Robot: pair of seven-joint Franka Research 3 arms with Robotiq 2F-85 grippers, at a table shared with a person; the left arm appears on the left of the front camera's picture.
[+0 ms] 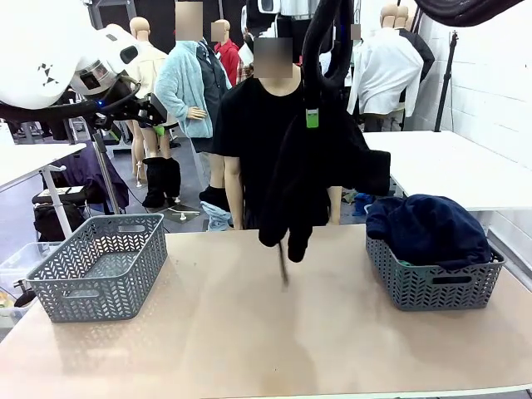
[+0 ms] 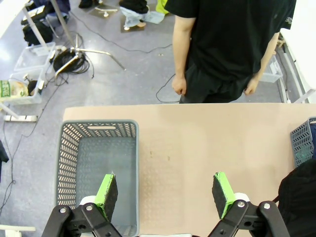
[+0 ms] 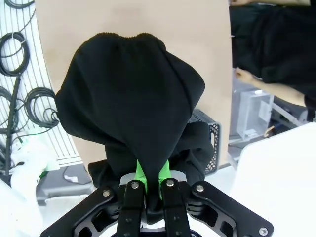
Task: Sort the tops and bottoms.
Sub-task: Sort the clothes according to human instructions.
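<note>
matt black cloth garment (image 1: 320, 179), grey plastic lattice baskets (image 1: 100, 266), smooth table (image 1: 249, 332)

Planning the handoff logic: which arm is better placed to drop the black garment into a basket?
Right. Its jaws are shut on the black garment, which hangs above the table. The left gripper is open, holding nothing, over the left basket.

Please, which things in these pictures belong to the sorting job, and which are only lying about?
Belong to the job:
- black garment, held up by the shut right hand
- navy garment in right basket
- left basket

Lying about:
- cables on floor
</note>
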